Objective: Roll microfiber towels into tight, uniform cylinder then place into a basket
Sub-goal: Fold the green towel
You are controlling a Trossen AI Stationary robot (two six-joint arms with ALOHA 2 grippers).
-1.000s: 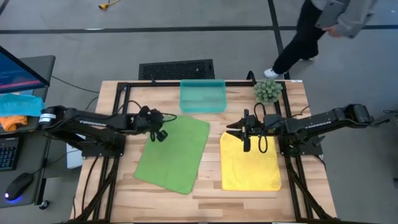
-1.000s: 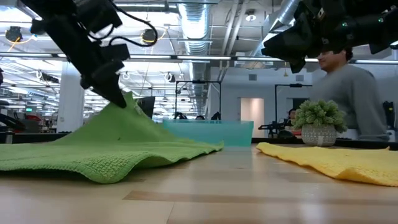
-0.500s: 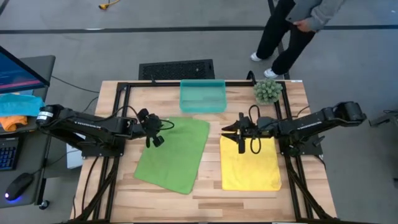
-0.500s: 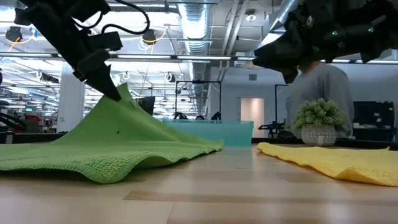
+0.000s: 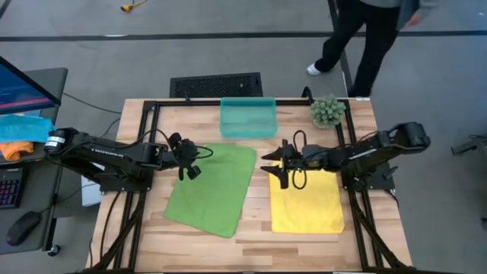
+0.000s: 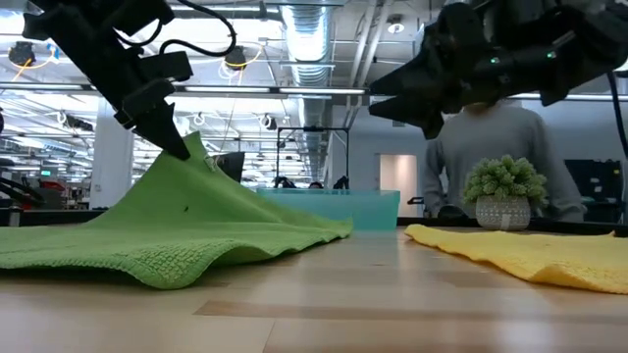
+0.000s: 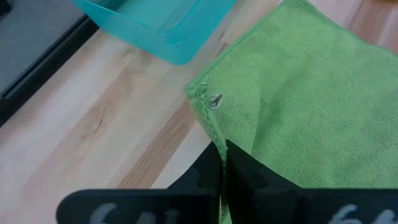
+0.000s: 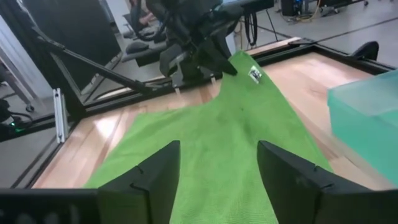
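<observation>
From above: two towels lie flat on the wooden table, green towel (image 5: 211,188) centre-left, yellow towel (image 5: 306,201) lower right, and one teal basket (image 5: 248,117) top centre. Left gripper (image 5: 185,156) pinches the green towel's corner; right gripper (image 5: 280,166) spread wide at the yellow towel's top edge.

Table level: the nubby green cloth peaks up left.

Left wrist: fingers clamp the hem.

Right wrist: fingers (image 8: 143,180) apart, nothing between.

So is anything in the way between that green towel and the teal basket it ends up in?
Nothing visible. The green towel lies just in front of the teal basket, only bare tabletop between them. The left gripper holds its corner lifted.
</observation>
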